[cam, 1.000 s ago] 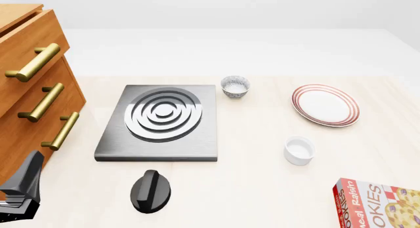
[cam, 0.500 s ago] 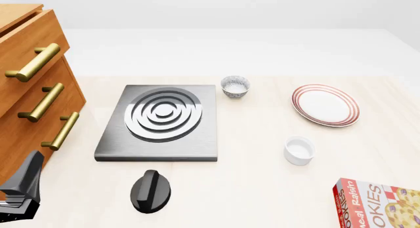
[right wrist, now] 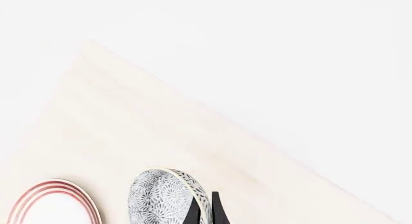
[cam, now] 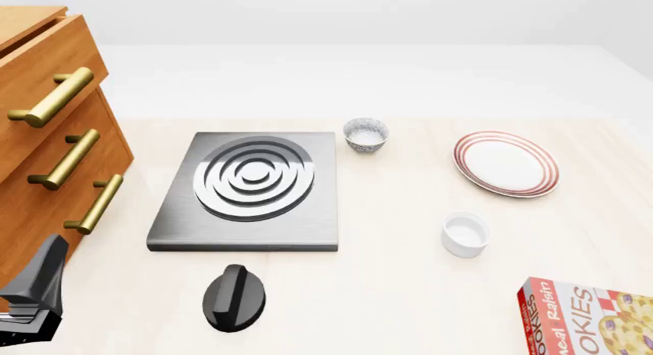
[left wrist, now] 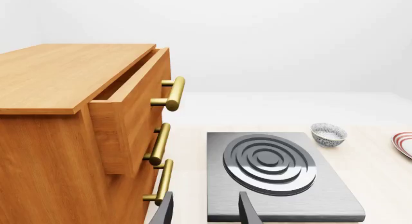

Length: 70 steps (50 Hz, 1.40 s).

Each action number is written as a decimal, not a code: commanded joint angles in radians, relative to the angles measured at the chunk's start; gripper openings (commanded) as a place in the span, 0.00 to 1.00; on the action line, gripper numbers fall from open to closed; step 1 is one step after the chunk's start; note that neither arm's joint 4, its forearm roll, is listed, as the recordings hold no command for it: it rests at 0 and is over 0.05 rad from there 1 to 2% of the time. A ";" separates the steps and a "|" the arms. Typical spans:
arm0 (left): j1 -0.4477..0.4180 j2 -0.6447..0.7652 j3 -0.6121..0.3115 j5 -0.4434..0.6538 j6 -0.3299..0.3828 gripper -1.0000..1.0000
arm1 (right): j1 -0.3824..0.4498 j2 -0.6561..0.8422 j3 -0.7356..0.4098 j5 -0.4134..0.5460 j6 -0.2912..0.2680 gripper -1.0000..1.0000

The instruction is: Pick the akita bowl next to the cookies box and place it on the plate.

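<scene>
Left arm low at the near left; right arm out of the front view, with a bowl in its wrist view.

In the front view only the dark left gripper (cam: 30,298) shows, at the bottom-left corner, pointing up and forward. Its wrist view shows two dark fingertips (left wrist: 248,212) set apart, nothing between them. The right gripper (right wrist: 204,212) has its jaws nearly together and does not hold the bowl (right wrist: 164,197), which stands on the table.

- A plate (cam: 506,164) with red rings sits far right on the table (cam: 408,294).
- A speckled bowl (cam: 365,134) stands just beside the grey stove slab (cam: 248,190).
- A white cup (cam: 466,234) stands near the cookies box (cam: 589,316).
- A dark gripper (cam: 33,294) shows by the wooden drawers (cam: 51,156).
</scene>
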 commanded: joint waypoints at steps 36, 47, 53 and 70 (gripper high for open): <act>0.000 0.000 0.000 0.000 0.000 1.00 | 0.331 -0.074 0.238 -0.161 0.491 0.00; 0.000 0.000 0.000 0.000 0.000 1.00 | 0.370 -0.079 0.268 -0.205 0.542 0.00; 0.000 0.000 0.000 0.000 0.000 1.00 | 0.386 -0.082 0.296 -0.260 0.575 0.00; 0.000 0.000 0.000 0.000 0.000 1.00 | 0.436 -0.048 0.301 -0.358 0.590 0.00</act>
